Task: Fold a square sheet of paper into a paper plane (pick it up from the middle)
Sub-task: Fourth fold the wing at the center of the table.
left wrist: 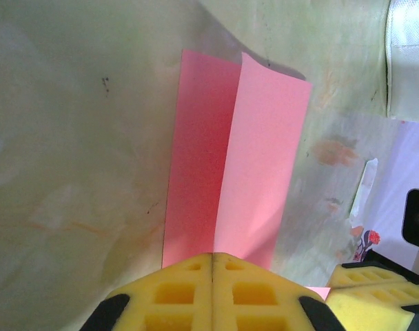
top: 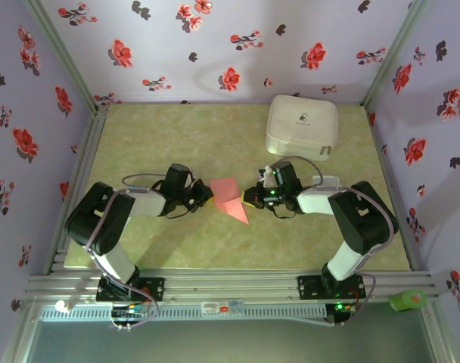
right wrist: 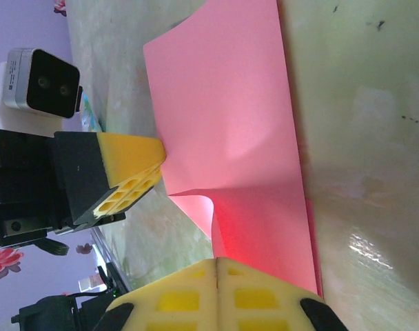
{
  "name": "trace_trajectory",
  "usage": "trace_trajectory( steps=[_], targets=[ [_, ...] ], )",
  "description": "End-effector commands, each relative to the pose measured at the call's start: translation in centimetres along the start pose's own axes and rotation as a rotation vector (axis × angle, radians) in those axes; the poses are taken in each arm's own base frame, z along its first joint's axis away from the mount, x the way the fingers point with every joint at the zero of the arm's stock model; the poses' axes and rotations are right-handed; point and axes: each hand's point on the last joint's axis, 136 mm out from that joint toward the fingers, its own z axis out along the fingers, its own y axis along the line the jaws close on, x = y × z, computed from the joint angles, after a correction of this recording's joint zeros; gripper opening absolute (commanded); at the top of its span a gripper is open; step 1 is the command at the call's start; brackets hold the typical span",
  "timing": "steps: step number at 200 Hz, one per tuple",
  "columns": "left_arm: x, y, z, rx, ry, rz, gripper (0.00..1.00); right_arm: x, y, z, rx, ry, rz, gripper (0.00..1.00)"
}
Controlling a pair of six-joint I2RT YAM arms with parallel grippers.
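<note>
Salmon-red paper [top: 228, 198], folded to a point, lies mid-table [top: 177, 136] between the left gripper [top: 207, 195] and the right gripper [top: 249, 198], well apart from a white case [top: 302, 125]. In the left wrist view, the left gripper's yellow pads [left wrist: 175, 293] are pressed together on the paper's creased end. In the right wrist view, the right gripper's pads pinch the opposite edge.

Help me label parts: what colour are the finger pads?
The pads are yellow, clearest in the left wrist view.
</note>
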Motion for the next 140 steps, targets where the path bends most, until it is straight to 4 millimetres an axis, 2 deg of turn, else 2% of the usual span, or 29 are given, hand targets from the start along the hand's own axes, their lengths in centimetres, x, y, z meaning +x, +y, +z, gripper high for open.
trace_trajectory(
  steps=[1,25,47,61,65,75,117,140],
  targets=[
    [-0.4,-0.8,-0.2,0.026,-0.012,0.017,0.00,-0.3,-0.2,-0.6,0.029,-0.016,-0.007,0.19],
    [-0.5,-1.4,-0.6,0.037,-0.039,-0.004,0.00,-0.8,-1.1,-1.9,0.163,-0.044,-0.063,0.32],
    [-0.3,-1.9,-1.0,0.038,-0.068,-0.024,0.00,-1.9,-2.7,-4.3,0.355,-0.124,-0.128,0.36],
    [-0.4,-2.2,-1.2,0.041,-0.089,-0.040,0.00,-2.4,-3.0,-5.7,0.417,-0.183,-0.173,0.39],
    [-0.3,-2.3,-1.3,0.042,-0.092,-0.046,0.00,-2.5,-2.9,-5.9,0.413,-0.198,-0.193,0.44],
    [-0.2,-2.5,-1.4,0.045,-0.104,-0.059,0.00,-2.1,-1.7,-5.8,0.380,-0.221,-0.286,0.50],
    [-0.1,-3.4,-2.0,0.060,-0.131,-0.068,0.00,1.9,2.1,-3.4,0.434,-0.262,-0.894,0.49],
    [0.1,-3.9,-2.2,0.065,-0.128,-0.057,0.00,2.3,2.7,-2.8,0.442,-0.334,-1.019,0.48]
  ],
)
